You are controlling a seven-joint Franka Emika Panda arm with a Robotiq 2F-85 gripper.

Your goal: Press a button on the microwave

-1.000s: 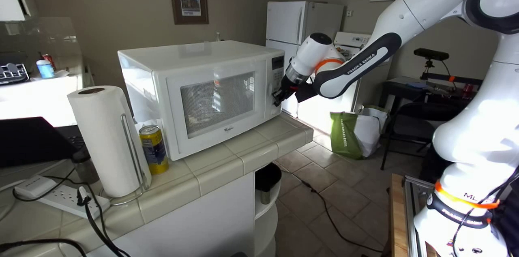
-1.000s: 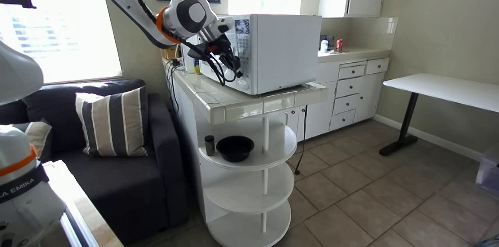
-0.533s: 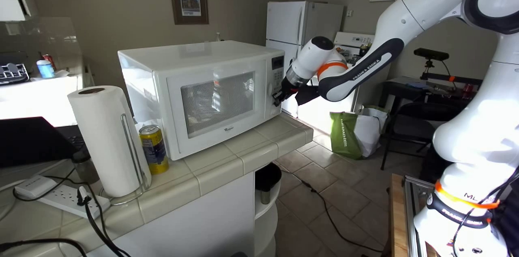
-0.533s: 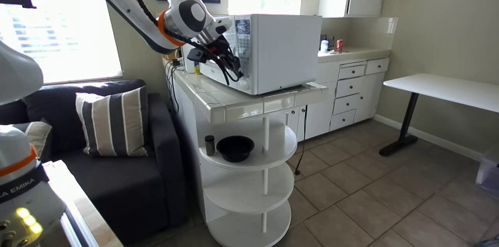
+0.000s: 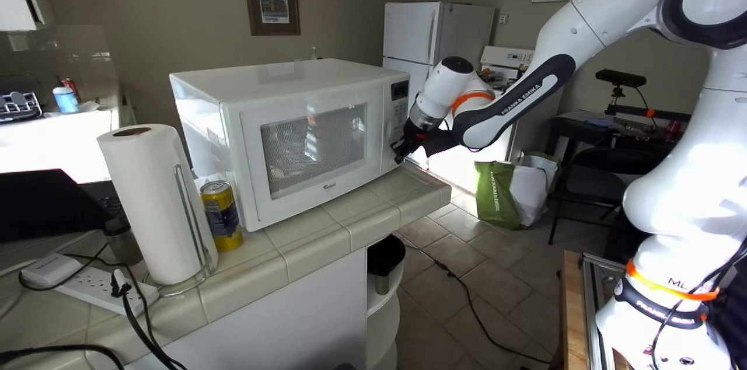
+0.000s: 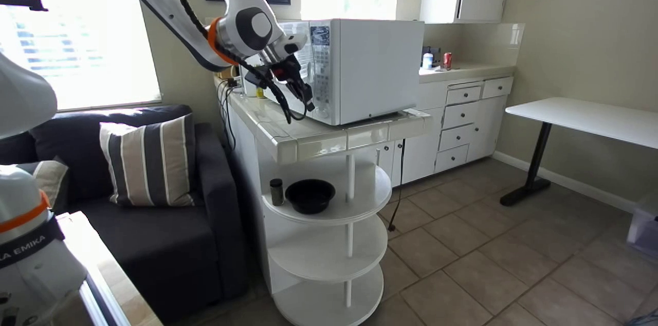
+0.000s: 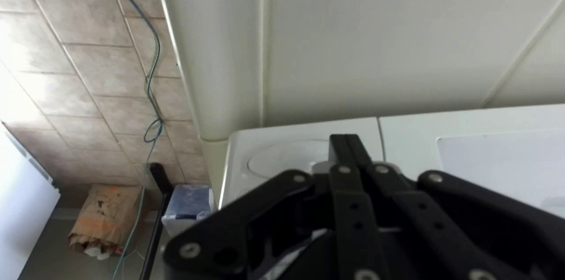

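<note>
The white microwave (image 5: 318,183) stands on the counter, its door shut; its side (image 6: 378,71) shows in an exterior view and its lower front (image 7: 410,132) in the wrist view. Its control strip (image 5: 400,107) has a dark display at the top and rows of small keys. A large oval button (image 7: 282,154) sits at the strip's bottom, partly hidden behind my gripper. My gripper (image 7: 344,138) is shut and empty, its tips at the low part of the strip, right of the oval button in the wrist view. I cannot tell whether the tips touch the panel. It shows in both exterior views (image 5: 398,155) (image 6: 310,104).
The tiled counter (image 5: 373,206) ends close beneath my gripper. A paper towel roll (image 5: 154,206) and a yellow can (image 5: 220,215) stand at the microwave's far end. A black bowl (image 6: 310,196) sits on the shelf below. Cables hang along my wrist.
My gripper has moved down a little along the control strip, and in an exterior view slightly away from the microwave. It stays shut. The microwave has not moved.
</note>
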